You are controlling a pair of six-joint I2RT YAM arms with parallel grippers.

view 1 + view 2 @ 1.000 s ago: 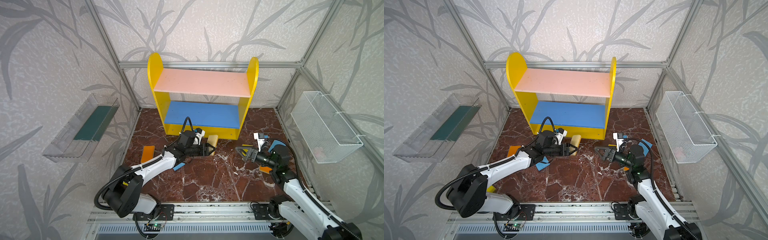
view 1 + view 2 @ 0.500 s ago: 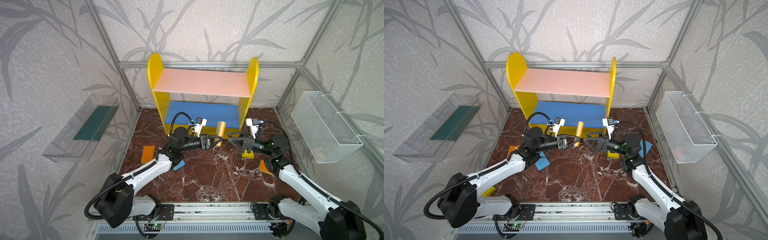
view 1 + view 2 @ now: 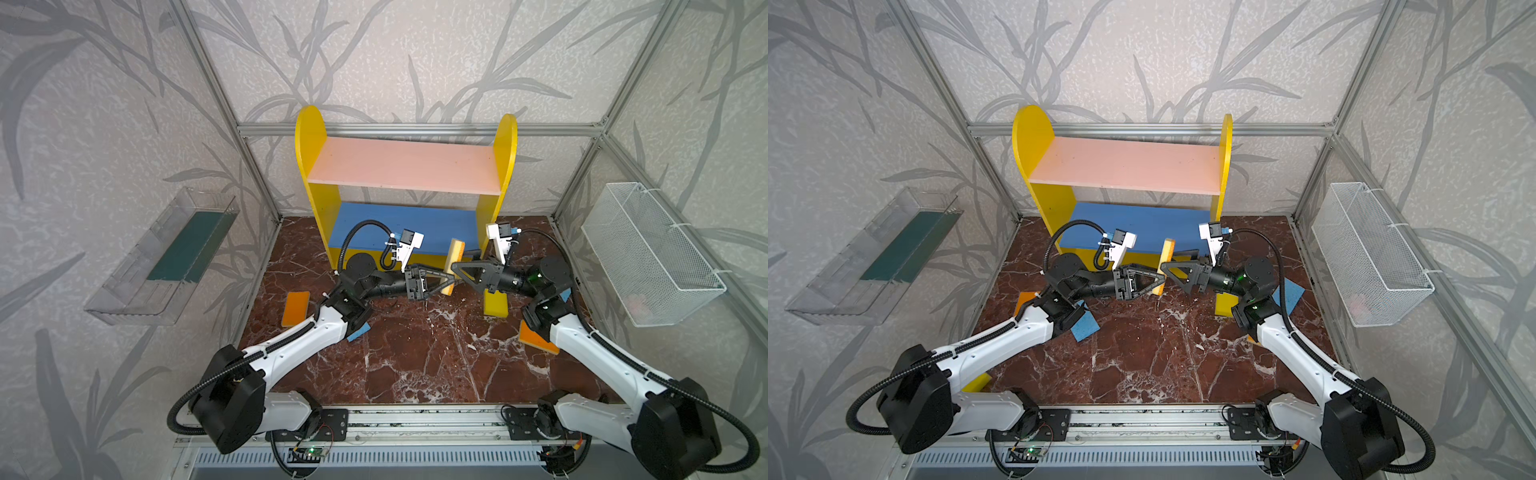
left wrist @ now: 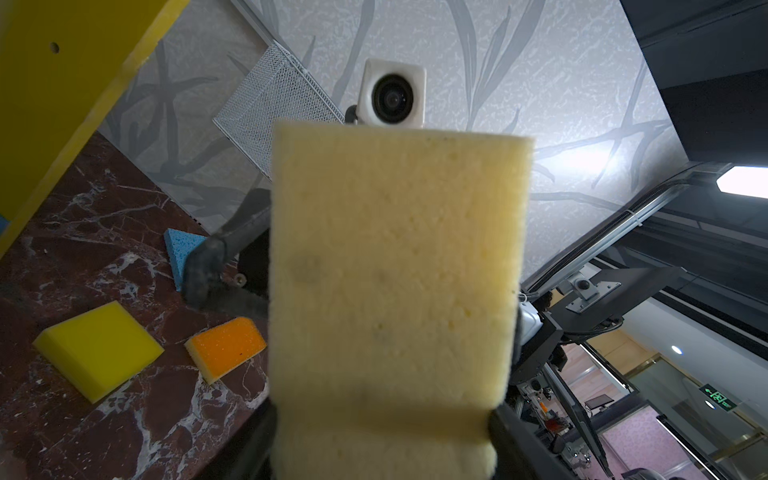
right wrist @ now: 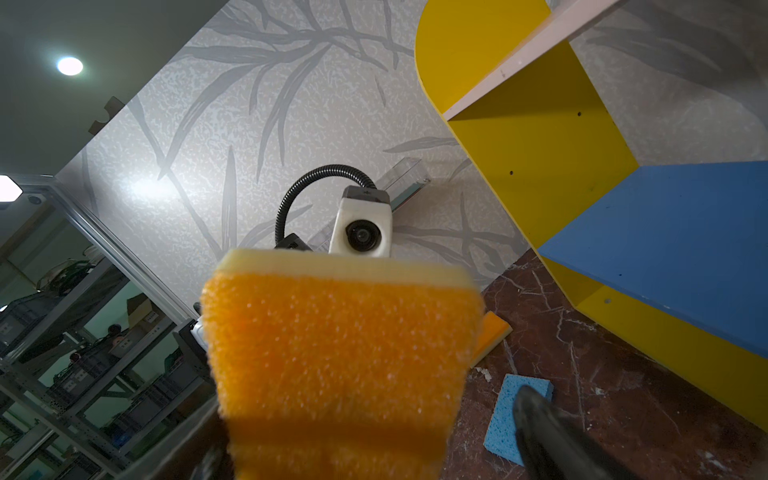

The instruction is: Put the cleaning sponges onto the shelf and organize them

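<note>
Sponge held upright by left tool; wire basket perhaps holds something pink.

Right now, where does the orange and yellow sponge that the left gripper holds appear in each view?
Both top views: the orange-faced sponge stands upright at centre, in front of the shelf.
Left wrist: the sponge fills the middle, yellow backing toward the lens.
Right wrist: it fills the middle, orange face toward the lens.
Shared landmark: the shelf's yellow side panel, in every view.
</note>
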